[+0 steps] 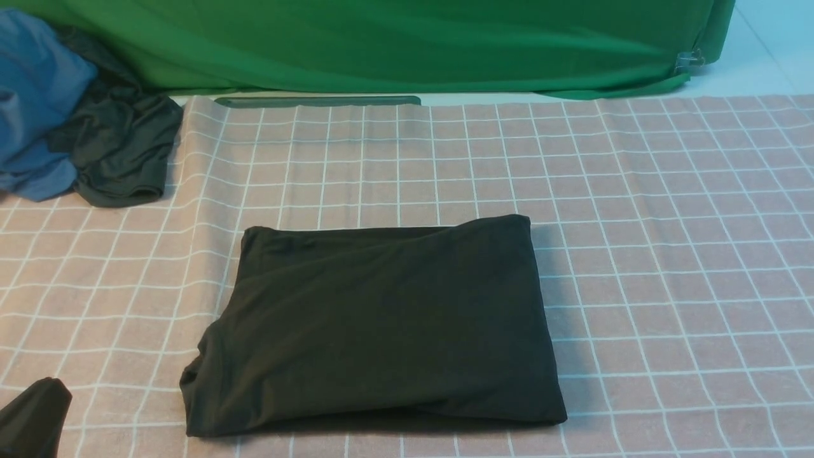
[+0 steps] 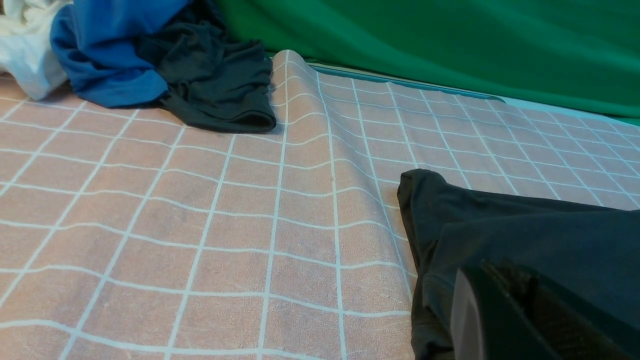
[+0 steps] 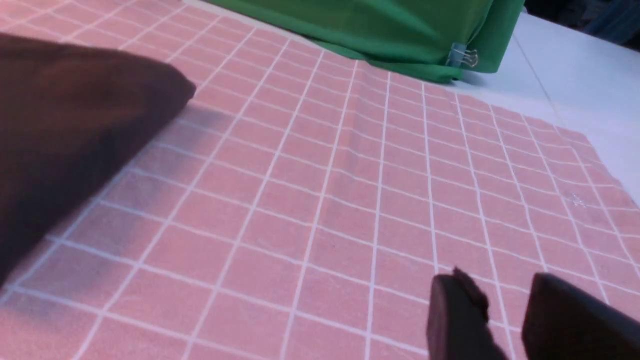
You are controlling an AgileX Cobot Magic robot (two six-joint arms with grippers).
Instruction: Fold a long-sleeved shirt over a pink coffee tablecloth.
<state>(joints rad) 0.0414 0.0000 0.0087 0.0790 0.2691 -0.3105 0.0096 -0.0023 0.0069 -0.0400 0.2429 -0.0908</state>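
A: Item one, the long-sleeved shirt (image 1: 381, 324)?
B: Folded into a black rectangle, laid flat on the pink coffee tablecloth (image 1: 668, 254), near its front middle.

A: Left gripper (image 2: 520, 315)?
B: Seen low at the picture's left edge; its fingers are closed together, nothing is held between them.

A: Right gripper (image 3: 505, 315)?
B: Held above bare cloth, right of the shirt; a gap is kept between its fingers, and nothing is gripped.

A: Other entries?
B: A blue garment (image 1: 32, 102) and a dark grey-green garment (image 1: 121, 146), heaped at far left; a green cloth (image 1: 413, 44) behind.
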